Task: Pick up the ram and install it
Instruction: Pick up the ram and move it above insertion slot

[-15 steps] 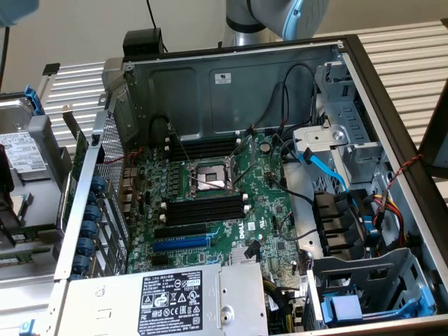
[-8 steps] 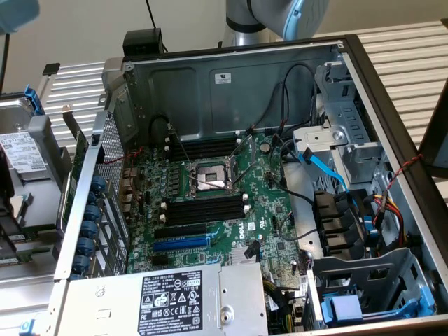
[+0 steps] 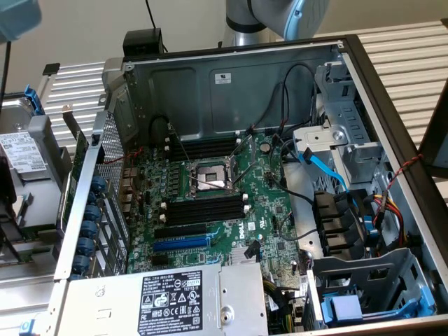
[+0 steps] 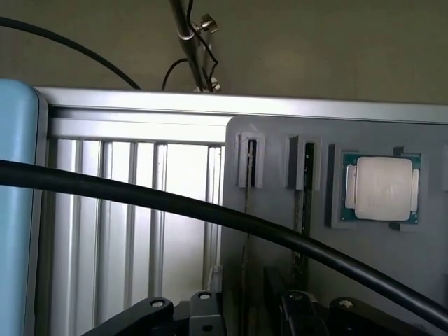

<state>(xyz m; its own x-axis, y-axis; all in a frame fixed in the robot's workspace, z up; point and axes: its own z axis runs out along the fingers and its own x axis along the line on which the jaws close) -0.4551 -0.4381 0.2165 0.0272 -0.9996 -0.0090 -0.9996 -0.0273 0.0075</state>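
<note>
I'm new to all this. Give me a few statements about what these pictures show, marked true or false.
1. The computer case lies open, with its motherboard in sight. True.
2. The expansion slot on the motherboard is red. False: the expansion slot is blue.
3. A processor chip sits in a recess of the grey holder. True.
4. The fingers grip a ram. False: the fingers hold nothing, and the ram stands edge-on in a slot of the grey holder.
5. Sticks fill the black memory slots. False: the memory slots look empty.
</note>
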